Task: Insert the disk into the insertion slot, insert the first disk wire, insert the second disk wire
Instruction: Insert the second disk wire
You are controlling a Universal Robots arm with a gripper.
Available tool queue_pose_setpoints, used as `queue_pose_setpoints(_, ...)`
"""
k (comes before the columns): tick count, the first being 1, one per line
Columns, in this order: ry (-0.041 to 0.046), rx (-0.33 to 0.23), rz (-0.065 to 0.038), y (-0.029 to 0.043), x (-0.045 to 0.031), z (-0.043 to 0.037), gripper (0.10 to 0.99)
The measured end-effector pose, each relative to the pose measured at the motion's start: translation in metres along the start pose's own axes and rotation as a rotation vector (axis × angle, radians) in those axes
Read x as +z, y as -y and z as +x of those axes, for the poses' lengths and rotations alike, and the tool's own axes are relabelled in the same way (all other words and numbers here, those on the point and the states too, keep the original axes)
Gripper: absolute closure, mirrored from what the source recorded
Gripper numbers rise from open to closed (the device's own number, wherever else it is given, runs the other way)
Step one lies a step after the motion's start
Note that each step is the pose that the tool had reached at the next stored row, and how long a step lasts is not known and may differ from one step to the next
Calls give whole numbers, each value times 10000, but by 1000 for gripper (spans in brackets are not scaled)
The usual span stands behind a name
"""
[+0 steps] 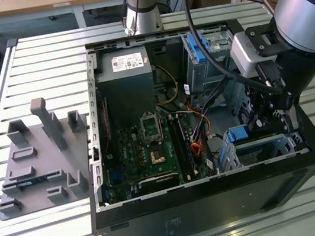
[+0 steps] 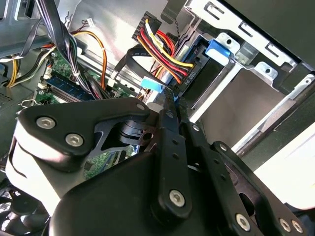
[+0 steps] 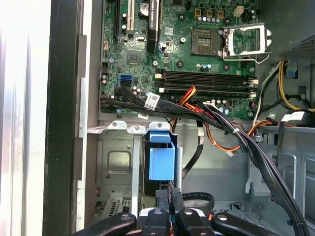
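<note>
My gripper point(image 1: 280, 111) hangs inside the open computer case, over the silver insertion slot point(image 1: 264, 148) at the exterior view's right. In both wrist views the fingers point(image 2: 170, 142) lie pressed together. Their tips point(image 2: 171, 98) meet a light blue connector point(image 2: 152, 84) on a black flat disk wire point(image 2: 129, 58). A black plug with red, yellow and black wires point(image 2: 165, 54) sits at the slot's mouth. The blue carrier end of the disk point(image 1: 238, 135) point(image 3: 161, 160) stands at the end of the insertion slot point(image 3: 118, 162); the labelled body is hidden.
The motherboard point(image 1: 149, 143) and power supply point(image 1: 125, 81) fill the case's other half. Loose cable bundles point(image 3: 221, 123) cross between board and cage. A taller grey bay with a blue latch point(image 1: 198, 51) stands behind. A grey fixture plate point(image 1: 38, 161) lies on the slatted table.
</note>
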State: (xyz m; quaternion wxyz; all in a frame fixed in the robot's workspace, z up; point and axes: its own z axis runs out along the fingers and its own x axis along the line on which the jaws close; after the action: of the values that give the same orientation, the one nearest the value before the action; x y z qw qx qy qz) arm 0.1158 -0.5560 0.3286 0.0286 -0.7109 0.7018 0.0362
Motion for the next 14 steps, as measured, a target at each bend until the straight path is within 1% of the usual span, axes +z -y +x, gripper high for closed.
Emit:
queue_pose_setpoints(3,0,0,0,0,2,0,929)
queue_pose_setpoints(4,0,0,0,0,2,0,863)
queue_pose_setpoints(8,-4,0,0,0,1,0,863)
queue_pose_setpoints(14,-73,0,-1,0,-28,-3,863)
